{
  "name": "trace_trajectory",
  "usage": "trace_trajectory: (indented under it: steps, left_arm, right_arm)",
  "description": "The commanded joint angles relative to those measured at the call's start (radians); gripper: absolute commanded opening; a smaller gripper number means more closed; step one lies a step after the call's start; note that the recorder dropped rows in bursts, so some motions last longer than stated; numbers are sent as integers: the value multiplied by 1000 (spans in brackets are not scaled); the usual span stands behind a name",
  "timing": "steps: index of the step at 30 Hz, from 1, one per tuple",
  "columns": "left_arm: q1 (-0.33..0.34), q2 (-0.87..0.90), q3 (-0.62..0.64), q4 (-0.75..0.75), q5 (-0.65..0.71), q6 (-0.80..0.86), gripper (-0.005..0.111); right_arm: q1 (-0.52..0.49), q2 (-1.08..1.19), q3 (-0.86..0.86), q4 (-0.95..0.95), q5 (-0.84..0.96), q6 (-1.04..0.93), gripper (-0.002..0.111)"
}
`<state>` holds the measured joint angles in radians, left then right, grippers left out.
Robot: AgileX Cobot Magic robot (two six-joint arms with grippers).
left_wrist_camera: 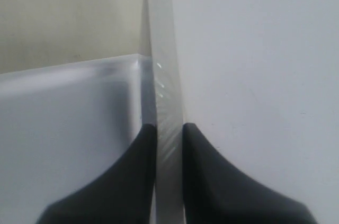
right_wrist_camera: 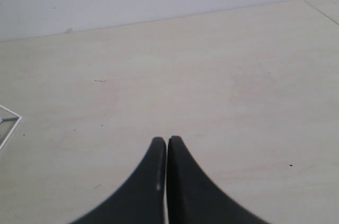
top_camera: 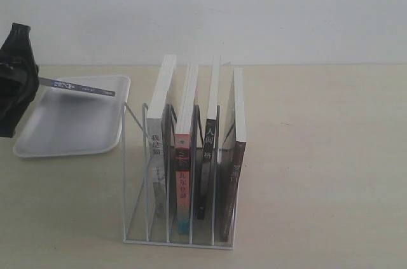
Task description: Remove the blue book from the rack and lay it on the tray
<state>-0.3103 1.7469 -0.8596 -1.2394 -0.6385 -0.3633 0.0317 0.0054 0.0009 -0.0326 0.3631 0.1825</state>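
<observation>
My left gripper [top_camera: 36, 81] is shut on the blue book [top_camera: 79, 86], which it holds flat and edge-on just above the tray [top_camera: 67, 132]. Only the thin blue spine with white characters shows from the side. In the left wrist view the book's pale page edge [left_wrist_camera: 165, 97] runs straight out between the two black fingers [left_wrist_camera: 139, 171], with the tray's white floor [left_wrist_camera: 63, 128] on one side. The rack [top_camera: 178, 242] stands mid-table with its leftmost slot empty. My right gripper [right_wrist_camera: 167, 140] is shut on nothing over bare table and stays outside the exterior view.
Several books remain upright in the rack: a white-spined one [top_camera: 156, 154], a red-spined one [top_camera: 182, 177], a black one [top_camera: 207, 148] and a dark brown one [top_camera: 235, 180]. A corner of the rack's wire [right_wrist_camera: 9, 123] shows in the right wrist view. A white wall backs the table.
</observation>
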Motion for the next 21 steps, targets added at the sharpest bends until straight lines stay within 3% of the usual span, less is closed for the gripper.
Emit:
trace_trajectory:
  steps: [1, 21]
  left_arm:
    - [-2, -1, -13, 33, -34, -53, 5]
    - [-2, 6, -13, 33, -45, -94, 5]
  right_arm:
    - [-2, -5, -1, -2, 0, -6, 0]
    - [-2, -5, -1, -2, -7, -6, 0]
